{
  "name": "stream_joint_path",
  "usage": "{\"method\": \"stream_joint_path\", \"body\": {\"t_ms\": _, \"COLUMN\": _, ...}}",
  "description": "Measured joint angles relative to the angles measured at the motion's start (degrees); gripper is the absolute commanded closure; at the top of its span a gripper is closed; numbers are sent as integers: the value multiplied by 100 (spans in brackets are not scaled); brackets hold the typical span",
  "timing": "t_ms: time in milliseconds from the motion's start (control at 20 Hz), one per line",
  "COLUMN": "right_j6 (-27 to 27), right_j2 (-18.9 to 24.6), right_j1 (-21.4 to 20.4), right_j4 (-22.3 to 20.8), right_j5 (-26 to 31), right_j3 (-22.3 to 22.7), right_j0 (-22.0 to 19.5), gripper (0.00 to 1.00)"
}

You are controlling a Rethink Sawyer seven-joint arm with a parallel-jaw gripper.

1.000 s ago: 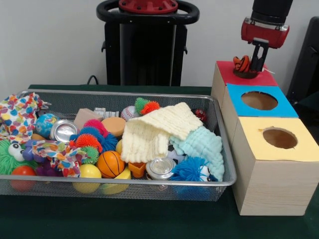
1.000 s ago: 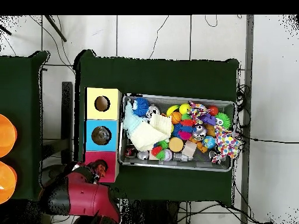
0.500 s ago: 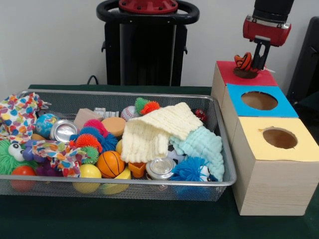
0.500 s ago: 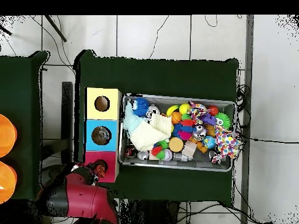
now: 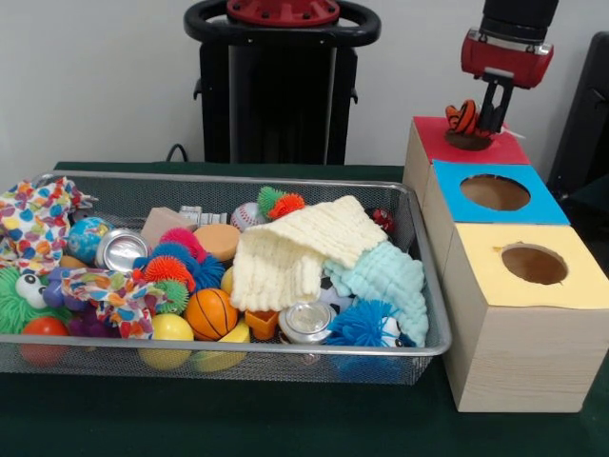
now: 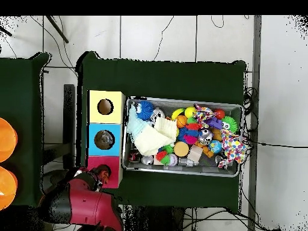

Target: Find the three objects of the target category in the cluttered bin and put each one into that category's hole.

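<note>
end effector [image 5: 487, 122] grips 1 orange striped toy [image 5: 462, 118] over red box [image 5: 476, 149] — 3 boxes.

We see a plain pale wall [image 5: 95, 86] behind the dark green table [image 5: 238, 419]; from above, the floor [image 6: 156, 36] is pale tile with dark seams, crossed by thin black cables [image 6: 264, 144]; a second green-covered table [image 6: 18, 120] stands to one side; two orange round shapes [image 6: 5, 139] sit at its edge.
</note>
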Motion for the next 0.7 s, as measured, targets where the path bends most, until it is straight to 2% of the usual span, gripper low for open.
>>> {"method": "stream_joint_path", "body": {"t_ms": 450, "right_j6": 0, "right_j2": -28, "right_j1": -1, "right_j4": -3, "right_j5": 1, "right_j3": 1, "right_j0": -6, "gripper": 100}}
{"method": "stream_joint_path", "body": {"t_ms": 500, "right_j6": 0, "right_j2": -28, "right_j1": -1, "right_j4": -4, "right_j5": 1, "right_j3": 1, "right_j0": -6, "gripper": 0}}
{"method": "stream_joint_path", "body": {"t_ms": 700, "right_j6": 0, "right_j2": -29, "right_j1": -1, "right_j4": -4, "right_j5": 1, "right_j3": 1, "right_j0": -64, "gripper": 0}}
